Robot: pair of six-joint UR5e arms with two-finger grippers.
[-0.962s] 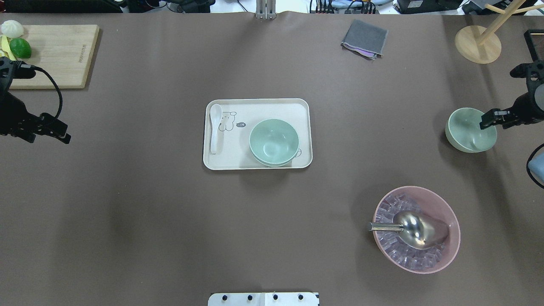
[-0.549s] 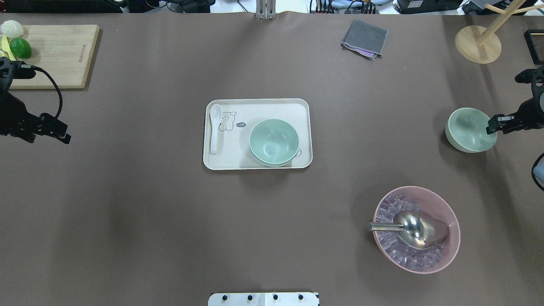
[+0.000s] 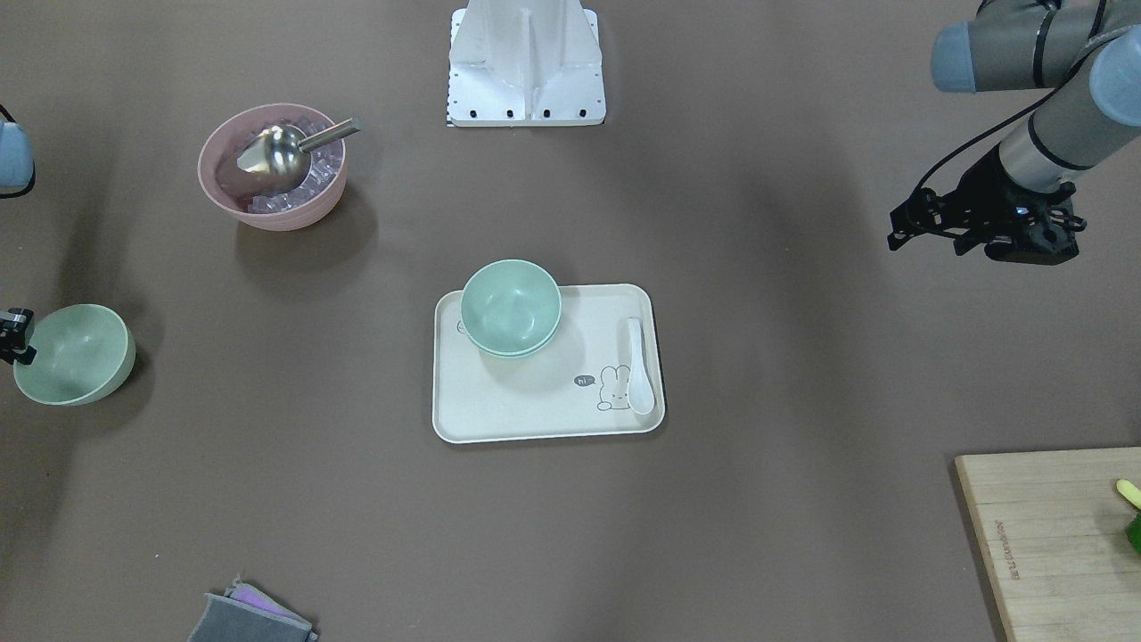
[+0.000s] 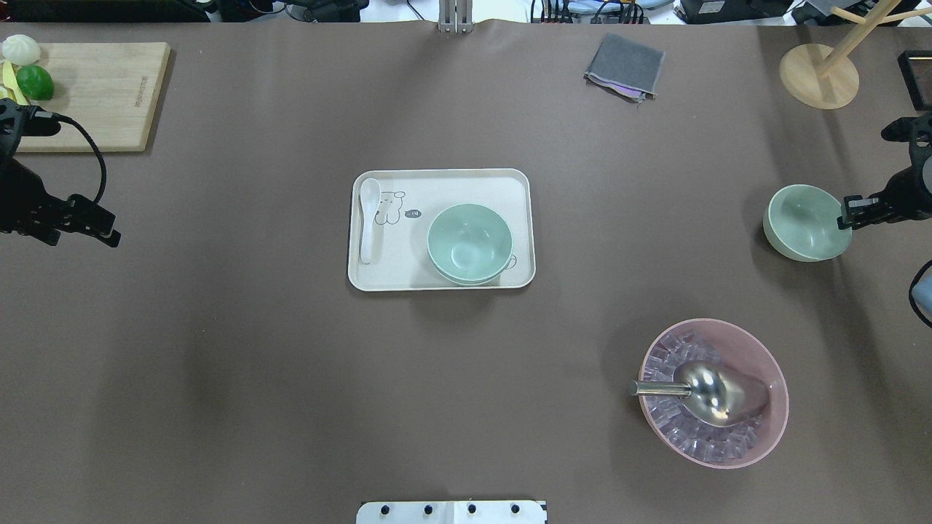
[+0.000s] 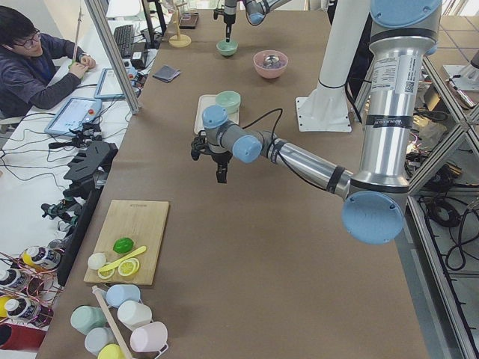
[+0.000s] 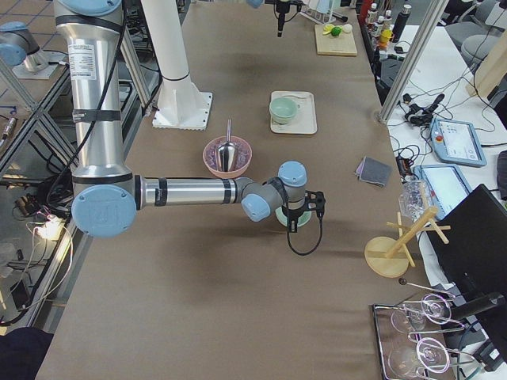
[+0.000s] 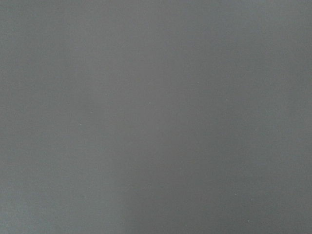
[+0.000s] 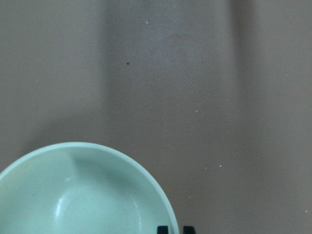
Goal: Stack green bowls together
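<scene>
- Two green bowls (image 4: pixel 470 244) nested on the tray (image 4: pixel 444 182) mid-table, beside a white spoon (image 4: pixel 368 218).
- Third green bowl (image 4: pixel 801 222) alone at the table's right end, well apart from the tray.
- Right gripper (image 4: pixel 850 213) at that bowl's outer rim, fingertips close together. Cannot tell whether pinching it.
- Left gripper (image 4: pixel 102 229) over bare table near the cutting board (image 4: pixel 102 94). Fingers spread wide open.
- Pink bowl (image 4: pixel 773 426) with metal scoop (image 4: pixel 717 393) nearer the robot, off the line from lone bowl to tray.

Bare table (image 4: pixel 641 218) lies between the lone green bowl (image 4: pixel 804 222) and the tray (image 4: pixel 437 196): you can pass straight across. Pink bowl (image 4: pixel 779 418) and scoop (image 4: pixel 717 393) sit off that line, toward the robot. On the tray, stacked bowls (image 4: pixel 470 244) fill the right; spoon (image 4: pixel 368 218) hugs the left edge.
</scene>
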